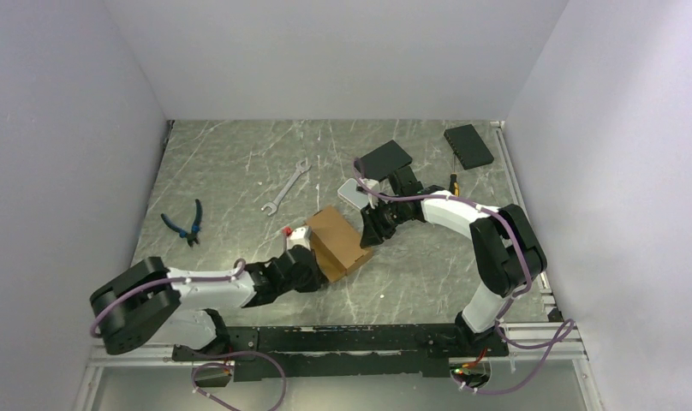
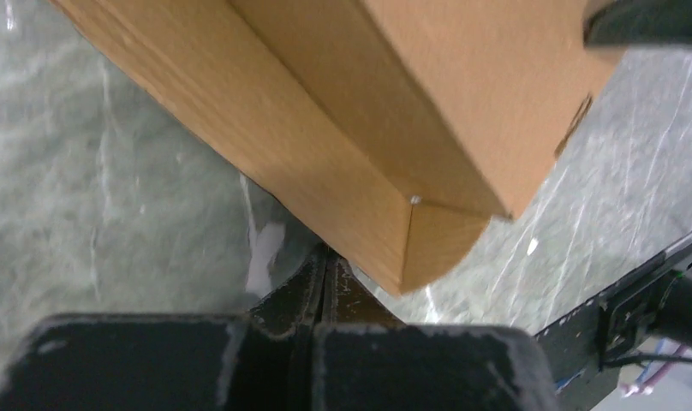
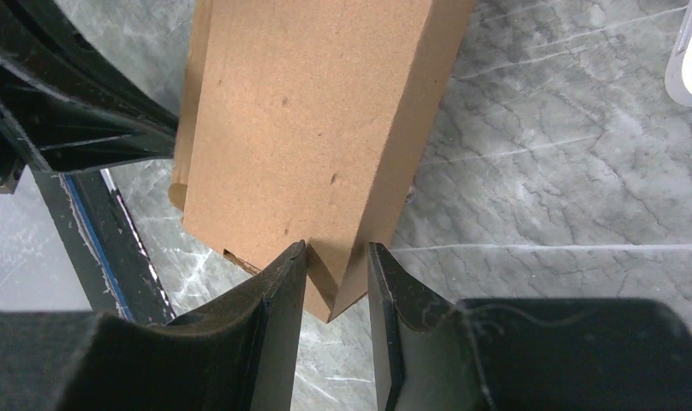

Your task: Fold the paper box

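Observation:
The paper box [image 1: 338, 240] is a partly closed brown cardboard carton lying on the marble table, between my two grippers. My left gripper [image 1: 313, 267] is at its near left end. In the left wrist view the left gripper [image 2: 325, 257] is shut and empty, its tips just under the low corner of the box [image 2: 351, 128]. My right gripper [image 1: 371, 233] is at the box's right end. In the right wrist view the right gripper [image 3: 336, 257] stands a little open, with a corner of the box [image 3: 308, 120] between its fingers.
A wrench [image 1: 287, 190] and blue-handled pliers [image 1: 187, 223] lie to the left. Two black slabs [image 1: 385, 157] [image 1: 468, 145] lie at the back right. A translucent white case [image 1: 353, 192] sits just behind the box. A small red part sits on top of my left gripper.

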Motion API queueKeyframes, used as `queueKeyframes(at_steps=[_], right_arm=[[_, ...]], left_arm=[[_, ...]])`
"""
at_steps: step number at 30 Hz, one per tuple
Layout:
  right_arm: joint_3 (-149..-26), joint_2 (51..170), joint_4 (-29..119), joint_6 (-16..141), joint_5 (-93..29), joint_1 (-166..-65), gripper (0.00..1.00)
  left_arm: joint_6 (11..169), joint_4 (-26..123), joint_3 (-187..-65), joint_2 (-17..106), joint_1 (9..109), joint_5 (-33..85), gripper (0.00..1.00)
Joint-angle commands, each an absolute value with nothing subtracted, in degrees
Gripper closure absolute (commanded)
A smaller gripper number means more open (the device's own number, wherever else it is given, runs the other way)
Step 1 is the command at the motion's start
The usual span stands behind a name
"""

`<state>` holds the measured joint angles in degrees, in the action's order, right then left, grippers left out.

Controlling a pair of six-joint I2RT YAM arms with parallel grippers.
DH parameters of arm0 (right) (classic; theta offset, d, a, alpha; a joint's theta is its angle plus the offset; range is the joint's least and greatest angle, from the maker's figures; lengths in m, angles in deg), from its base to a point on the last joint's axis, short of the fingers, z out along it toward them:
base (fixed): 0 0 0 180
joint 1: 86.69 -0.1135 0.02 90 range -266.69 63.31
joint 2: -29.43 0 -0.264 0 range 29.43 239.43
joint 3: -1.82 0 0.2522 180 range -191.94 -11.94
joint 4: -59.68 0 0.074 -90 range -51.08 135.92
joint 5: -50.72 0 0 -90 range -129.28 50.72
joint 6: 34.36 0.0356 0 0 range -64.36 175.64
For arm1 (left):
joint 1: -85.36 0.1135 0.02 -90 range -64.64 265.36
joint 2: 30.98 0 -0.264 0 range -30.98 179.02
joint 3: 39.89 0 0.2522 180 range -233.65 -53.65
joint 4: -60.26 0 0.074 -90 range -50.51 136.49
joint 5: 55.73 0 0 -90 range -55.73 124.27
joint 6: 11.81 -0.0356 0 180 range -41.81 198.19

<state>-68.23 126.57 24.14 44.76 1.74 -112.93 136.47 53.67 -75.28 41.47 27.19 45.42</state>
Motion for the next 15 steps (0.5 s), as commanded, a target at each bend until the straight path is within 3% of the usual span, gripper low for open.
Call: queueKeyframes(at_steps=[1, 8, 15], right_arm=[[-68.54, 128.9, 23.96, 42.9, -3.14, -114.04, 0.65], [-68.84, 129.32, 23.77, 42.72, -3.93, -114.66, 0.66], [-68.98, 129.53, 23.78, 42.98, -6.06, -114.67, 0.66]], left_arm=[[135.2, 61.27, -80.82, 46.65, 31.08, 40.03, 1.0], [129.06, 55.18, -94.86, 52.33, 33.62, 38.09, 1.0], [129.33, 49.11, -93.62, 51.15, 34.28, 39.85, 1.0]])
